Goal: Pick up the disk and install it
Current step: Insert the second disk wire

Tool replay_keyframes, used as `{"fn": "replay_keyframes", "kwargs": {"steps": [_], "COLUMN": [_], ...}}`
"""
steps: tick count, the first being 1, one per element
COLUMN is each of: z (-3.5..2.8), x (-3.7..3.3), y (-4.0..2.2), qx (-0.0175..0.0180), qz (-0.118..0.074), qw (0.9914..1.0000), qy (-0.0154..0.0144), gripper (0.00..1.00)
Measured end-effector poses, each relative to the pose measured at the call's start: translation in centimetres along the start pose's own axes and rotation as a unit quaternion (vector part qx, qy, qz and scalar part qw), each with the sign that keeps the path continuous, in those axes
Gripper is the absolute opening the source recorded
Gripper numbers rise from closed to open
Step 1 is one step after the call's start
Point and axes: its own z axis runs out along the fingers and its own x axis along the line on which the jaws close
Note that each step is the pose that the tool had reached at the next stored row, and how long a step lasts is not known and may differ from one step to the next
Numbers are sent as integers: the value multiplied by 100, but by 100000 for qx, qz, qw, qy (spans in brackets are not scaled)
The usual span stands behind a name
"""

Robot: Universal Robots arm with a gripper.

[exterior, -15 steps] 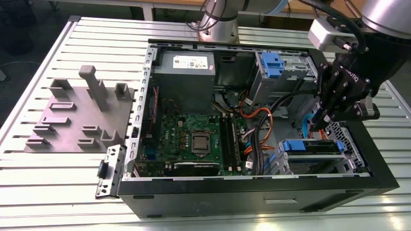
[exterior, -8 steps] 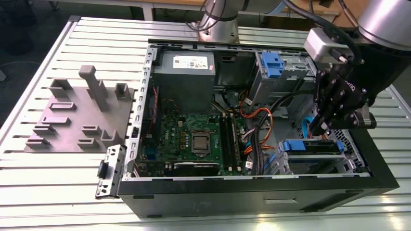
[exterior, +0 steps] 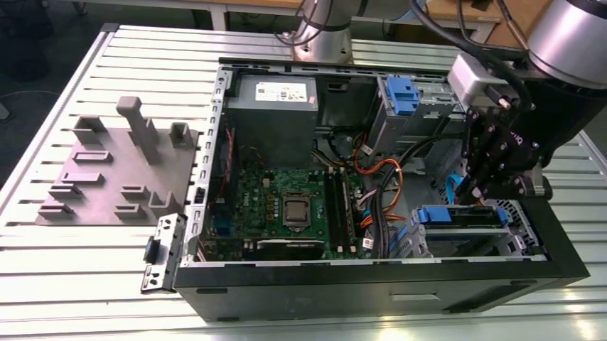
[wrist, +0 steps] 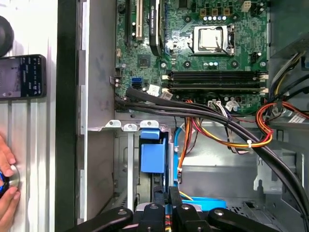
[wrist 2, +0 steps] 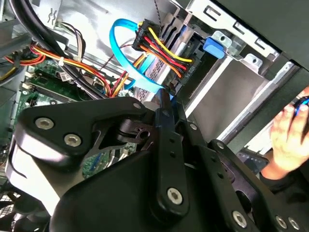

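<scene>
The arm reaches steeply downward, its black gripper [exterior: 495, 186] with fingers drawn nearly together.

slatted pale metal surface [exterior: 57, 249], ribbed lengthwise. grey fixture plate [exterior: 104, 177] with upright blocks lies on it at the exterior view's left. dark floor [exterior: 28, 42] beyond the far-left edge. wooden desk edge [exterior: 246, 6] at far side. light even, overhead.

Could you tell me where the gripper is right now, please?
In the exterior view, the gripper hangs inside the open computer case at the exterior view's right, just above the blue-railed drive bay.
</scene>
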Motion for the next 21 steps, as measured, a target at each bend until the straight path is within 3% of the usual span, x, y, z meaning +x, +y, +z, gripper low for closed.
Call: {"fn": "replay_keyframes", "kwargs": {"steps": [2, 3, 21], "z": [4, 6, 47], "x": [22, 34, 126], "y": [-1, -1, -8], "qx": [-5, -6, 314], "qz": [-26, -30, 379], "qw": [99990, 99986, 99984], "qy": [-1425, -1684, -1693], "gripper": [16, 16, 16]}}
